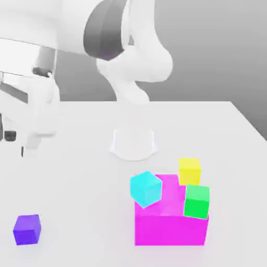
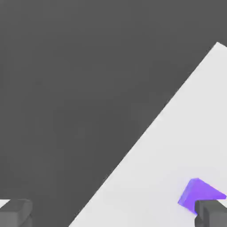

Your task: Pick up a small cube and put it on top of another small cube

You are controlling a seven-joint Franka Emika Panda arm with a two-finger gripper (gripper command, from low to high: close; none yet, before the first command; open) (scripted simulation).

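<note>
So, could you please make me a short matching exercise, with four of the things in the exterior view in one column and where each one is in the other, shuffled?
Things
1. purple cube
2. cyan cube
3. magenta block
4. gripper

Places, in the exterior view
A. towards the right, the largest of the coloured pieces
B. in the air, towards the left
C. on the table at the lower left, apart from the other coloured pieces
D. overlapping the upper left part of the largest coloured piece

Right pairs: 1-C, 2-D, 3-A, 4-B
</note>
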